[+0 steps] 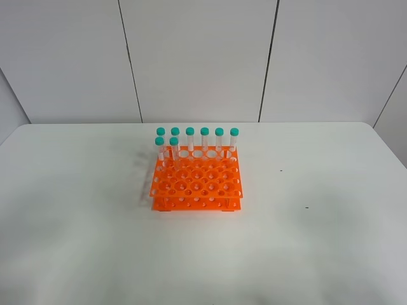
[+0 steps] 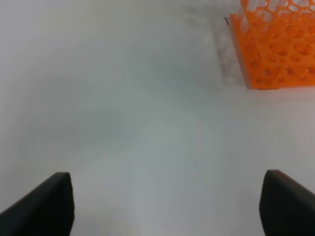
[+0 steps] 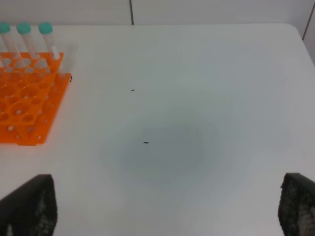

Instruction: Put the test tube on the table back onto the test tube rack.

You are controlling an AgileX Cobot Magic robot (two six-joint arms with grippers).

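The orange test tube rack [image 1: 197, 181] stands in the middle of the white table [image 1: 318, 241]. Several teal-capped test tubes [image 1: 205, 141] stand upright in its back rows. No tube lies on the table in any view. Neither gripper shows in the exterior view. In the left wrist view my left gripper [image 2: 165, 209] is open and empty over bare table, with the rack's corner [image 2: 280, 49] ahead of it. In the right wrist view my right gripper [image 3: 167, 209] is open and empty, the rack [image 3: 24, 103] and three tubes [image 3: 29, 39] off to one side.
Two small dark specks [image 1: 282, 170] [image 1: 306, 207] mark the table right of the rack; they also show in the right wrist view [image 3: 146, 143]. A white panelled wall [image 1: 197, 57] rises behind the table's far edge.
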